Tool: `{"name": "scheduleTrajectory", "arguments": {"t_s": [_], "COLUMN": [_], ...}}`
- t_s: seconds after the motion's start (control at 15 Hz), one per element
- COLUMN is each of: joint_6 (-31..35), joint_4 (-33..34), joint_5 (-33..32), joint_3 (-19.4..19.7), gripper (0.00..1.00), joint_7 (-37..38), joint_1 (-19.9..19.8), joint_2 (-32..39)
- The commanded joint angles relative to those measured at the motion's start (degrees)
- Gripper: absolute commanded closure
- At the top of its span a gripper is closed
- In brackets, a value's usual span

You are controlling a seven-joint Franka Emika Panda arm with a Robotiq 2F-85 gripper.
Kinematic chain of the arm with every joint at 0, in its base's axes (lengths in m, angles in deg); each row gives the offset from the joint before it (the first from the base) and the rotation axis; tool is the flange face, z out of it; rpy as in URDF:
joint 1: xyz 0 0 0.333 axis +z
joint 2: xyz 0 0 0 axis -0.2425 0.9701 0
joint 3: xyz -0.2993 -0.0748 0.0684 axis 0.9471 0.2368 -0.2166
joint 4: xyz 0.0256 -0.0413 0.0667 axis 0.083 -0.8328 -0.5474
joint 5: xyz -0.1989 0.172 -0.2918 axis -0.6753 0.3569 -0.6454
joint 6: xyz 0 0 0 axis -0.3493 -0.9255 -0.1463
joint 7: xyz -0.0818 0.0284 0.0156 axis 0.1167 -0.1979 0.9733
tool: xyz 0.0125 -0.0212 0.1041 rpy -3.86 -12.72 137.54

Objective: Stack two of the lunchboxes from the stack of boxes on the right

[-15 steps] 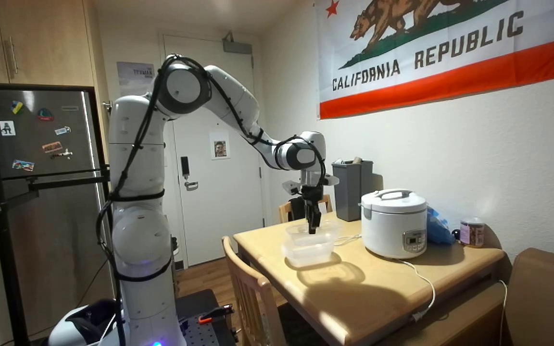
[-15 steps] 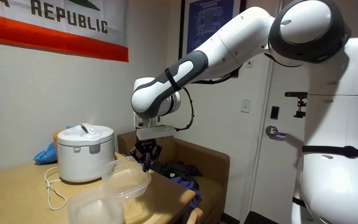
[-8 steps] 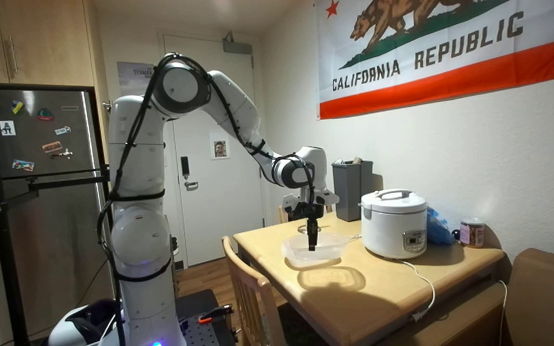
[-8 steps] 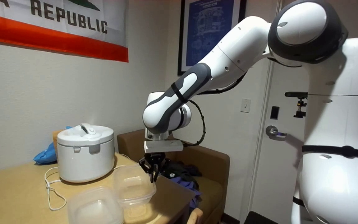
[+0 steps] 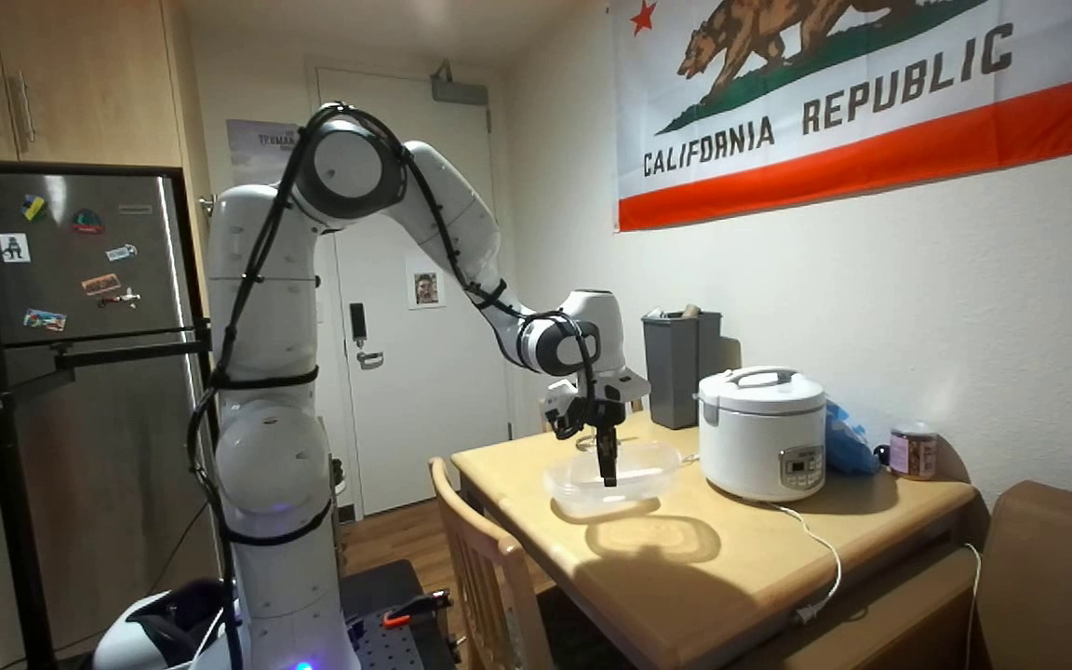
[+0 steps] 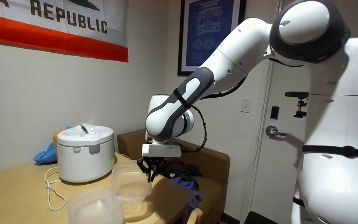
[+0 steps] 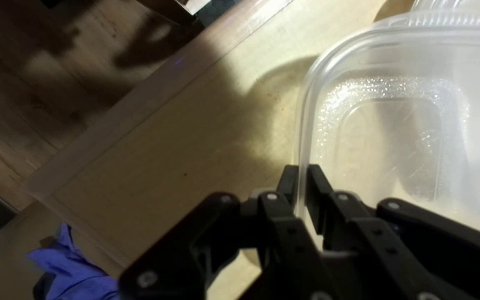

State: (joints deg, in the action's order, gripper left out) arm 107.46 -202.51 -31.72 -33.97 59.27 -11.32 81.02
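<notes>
Gripper [image 7: 301, 181] clamped on a lunchbox [image 6: 130, 186], box off the table [image 5: 741, 568]

So the fingers [image 7: 288, 179] are pinching one side of the clear box, one outside the rim, the other inside. Wrist view has the best look: the rim runs between the fingertips right of centre, and the rest of the box fills the right side of the frame. In an exterior view it hangs right of centre, with a box-shaped shadow [image 5: 652, 540] on the table apart from it.

The other lunchbox [image 6: 95, 207] sits on the table, at the bottom edge left of centre in an exterior view. The two overlap in all three views; can't tell if they touch, or whether the lower one is a single box or a few nested.

White rice cooker [image 6: 85, 158] is left of centre there, with a blue bag [image 6: 46, 155] at its left. Grey bin [image 5: 673, 372] stands right of centre in an exterior view. Purple cloth [image 7: 77, 271], lower left of the wrist view.
</notes>
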Motion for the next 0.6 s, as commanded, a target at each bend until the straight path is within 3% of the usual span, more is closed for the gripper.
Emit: {"name": "scheduleTrajectory", "arguments": {"t_s": [0.0, 0.07, 0.53], "joint_6": [-0.1, -0.1, -3.0], "joint_4": [0.1, 0.1, 3.7], "joint_5": [0.0, 0.0, -0.6], "joint_3": [-0.1, -0.1, 1.4], "gripper": [0.89, 0.97, 0.97], "joint_7": [-0.1, -0.1, -5.6], "joint_1": [-0.2, -0.1, -1.6], "joint_2": [0.0, 0.0, 2.2]}}
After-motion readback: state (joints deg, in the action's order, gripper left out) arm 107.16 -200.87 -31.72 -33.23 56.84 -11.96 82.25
